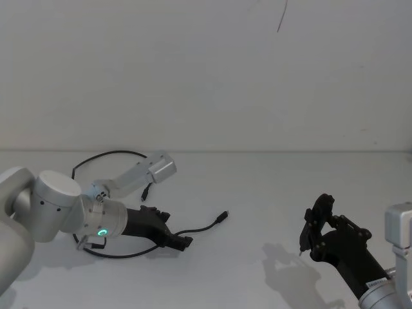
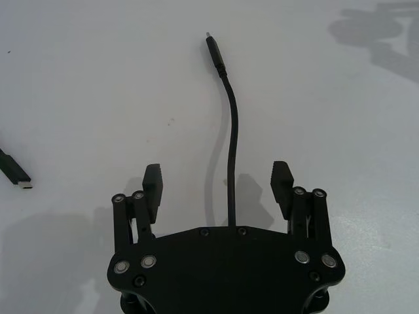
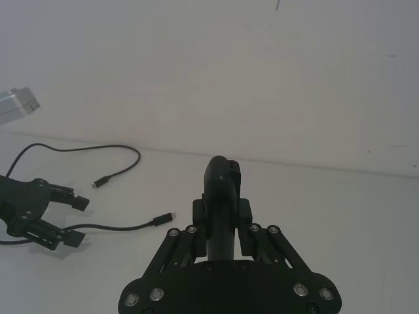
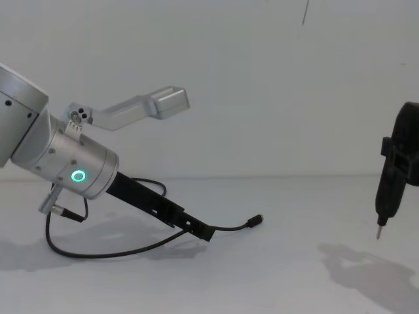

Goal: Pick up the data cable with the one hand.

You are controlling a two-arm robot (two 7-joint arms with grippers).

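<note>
We are at the grasping step. Our long black angular left gripper (image 2: 216, 186) is low over the white bench (image 2: 78, 98), fingers (image 2: 152, 190) released, the thin black data cable (image 2: 230, 150) running between them, its plug beyond their tips. Next, we judge, they must close. Rightward, the right gripper (image 3: 222, 219) hangs clenched on a dark pointed pen-like tool (image 4: 387, 193).

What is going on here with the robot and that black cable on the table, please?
The left gripper is down at the white table, its fingers open on either side of the data cable, which runs between them and is not yet gripped. The rest of the cable lies in a loose loop on the table. The right gripper is off to the right, raised above the table, shut on a dark pen-like tool.
</note>
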